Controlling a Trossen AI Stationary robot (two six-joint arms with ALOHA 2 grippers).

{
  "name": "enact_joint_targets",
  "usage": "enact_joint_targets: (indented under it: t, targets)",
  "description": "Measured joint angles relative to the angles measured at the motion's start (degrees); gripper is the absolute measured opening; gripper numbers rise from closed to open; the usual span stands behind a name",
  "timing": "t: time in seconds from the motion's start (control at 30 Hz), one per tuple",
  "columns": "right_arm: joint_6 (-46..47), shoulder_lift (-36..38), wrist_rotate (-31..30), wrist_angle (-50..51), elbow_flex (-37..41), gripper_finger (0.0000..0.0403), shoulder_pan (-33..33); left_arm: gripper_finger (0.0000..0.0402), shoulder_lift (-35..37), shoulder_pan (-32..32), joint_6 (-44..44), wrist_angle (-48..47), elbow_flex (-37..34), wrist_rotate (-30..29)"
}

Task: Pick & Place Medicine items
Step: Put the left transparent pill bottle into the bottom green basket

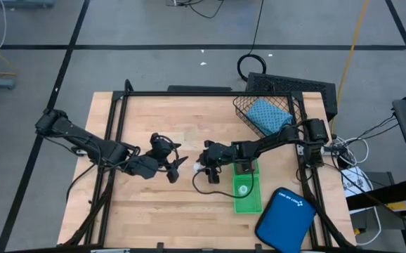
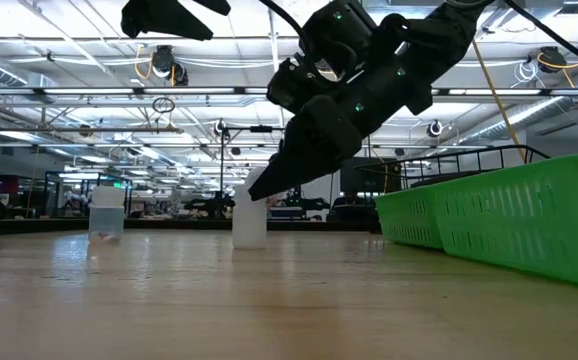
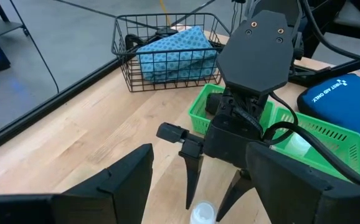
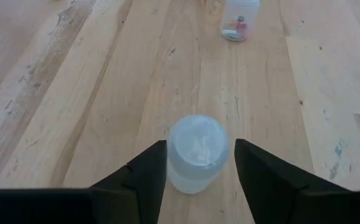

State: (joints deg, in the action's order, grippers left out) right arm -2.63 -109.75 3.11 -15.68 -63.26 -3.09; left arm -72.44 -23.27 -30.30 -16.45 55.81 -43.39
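**A:** High view first. Where's the target?

**B:** My right claw is down at mid-worktop, over a small white bottle. My left claw hangs just beside it, on its far side, so the right arm is the one on it. Teal pouch is already in the wire basket; green tray is just beside my right wrist.

**A:** Low view?

**B:** Bottle stands upright, long axis vertical, and my right claw comes at it slanting from above. A second, clear bottle stands apart.

**A:** Left wrist?

**B:** Left claw is spread, empty, and waiting. Right claw straddles the bottle cap.

**A:** Right wrist?

**B:** Bottle sits dead centre between my fingers, cap toward the camera. Fingers look just at its sides, but I can't tell contact. It's smooth, round, translucent plastic on bare wood, so I judge it'll slip if squeezed off-centre.
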Motion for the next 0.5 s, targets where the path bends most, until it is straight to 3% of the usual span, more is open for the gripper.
enact_joint_targets:
  t: [0.27, 0.5]
  targets:
    - [0.0, 0.0, 0.0, 0.0, 0.0, 0.0125, 0.0, 0.0267, 0.0, 0.0, 0.0, 0.0, 0.0, 0.0]
    - [-1.4, 1.4, 0.0, 1.8, 0.1, 0.0123, 0.0, 0.0267, 0.0, 0.0, 0.0, 0.0, 0.0, 0.0]
